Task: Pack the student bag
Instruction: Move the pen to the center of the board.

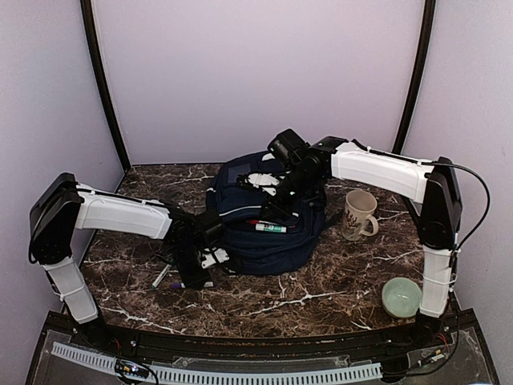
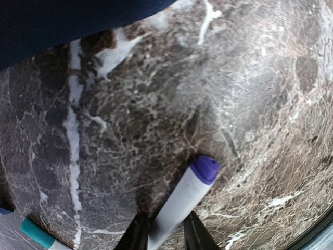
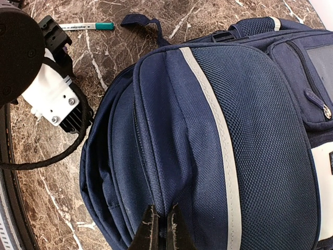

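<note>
The navy student bag (image 1: 264, 233) lies in the middle of the table, with a green and white marker (image 1: 269, 228) resting on top of it. My right gripper (image 3: 161, 230) is over the bag (image 3: 208, 135) and is shut, pinching a fold of its fabric beside a zip seam. My left gripper (image 2: 165, 237) is low over the marble just left of the bag (image 2: 62, 21). It is shut on a white marker with a purple cap (image 2: 187, 198), whose cap end points away from the jaws and lies close to the table.
A teal-capped marker (image 3: 88, 26) lies on the table beyond the left gripper, and it also shows in the left wrist view (image 2: 36, 233). A patterned mug (image 1: 359, 214) stands right of the bag. A green bowl (image 1: 401, 297) sits at the front right.
</note>
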`<state>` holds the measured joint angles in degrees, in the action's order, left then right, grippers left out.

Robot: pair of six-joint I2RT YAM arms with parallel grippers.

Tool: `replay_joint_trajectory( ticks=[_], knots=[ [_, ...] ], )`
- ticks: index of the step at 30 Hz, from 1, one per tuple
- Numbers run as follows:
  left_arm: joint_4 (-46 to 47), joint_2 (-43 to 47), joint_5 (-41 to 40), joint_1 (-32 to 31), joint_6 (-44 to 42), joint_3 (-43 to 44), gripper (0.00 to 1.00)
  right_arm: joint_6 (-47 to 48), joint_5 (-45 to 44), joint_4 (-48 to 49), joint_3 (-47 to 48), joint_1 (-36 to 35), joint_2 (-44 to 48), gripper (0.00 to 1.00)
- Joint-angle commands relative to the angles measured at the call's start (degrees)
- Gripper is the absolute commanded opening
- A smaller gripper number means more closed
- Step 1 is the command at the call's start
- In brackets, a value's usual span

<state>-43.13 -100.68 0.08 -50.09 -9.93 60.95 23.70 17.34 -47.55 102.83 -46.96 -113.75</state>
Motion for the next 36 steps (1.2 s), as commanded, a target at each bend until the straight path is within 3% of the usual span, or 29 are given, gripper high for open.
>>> replay_joint_trajectory(
  ticks=[1,11,19,24,36],
  knots=[
    [-2.4,-1.2,3.7,-0.4,-0.4,1.1,0.24,0.4,3.9,1.5,-0.2,-1.5,-0.2,0.0],
    [-0.3,-5.3,8.7,-8.6,2.4,8.1,0.18,0.4,3.7,1.4,0.1,-1.6,-0.3,0.0],
    [-0.7,-12.6,5.1,-14.3,3.3,16.2,0.21,0.4,3.7,1.3,0.1,-1.6,-0.1,0.0],
    [-3.0,-11.9,1.7,-15.1,5.0,16.0,0.3,0.4,3.5,1.4,-0.3,-1.6,0.2,0.0],
    [-4.6,-5.4,1.5,-17.1,10.4,7.5,0.29,0.5,3.6,1.3,-0.2,-1.6,0.4,0.0]
  ],
)
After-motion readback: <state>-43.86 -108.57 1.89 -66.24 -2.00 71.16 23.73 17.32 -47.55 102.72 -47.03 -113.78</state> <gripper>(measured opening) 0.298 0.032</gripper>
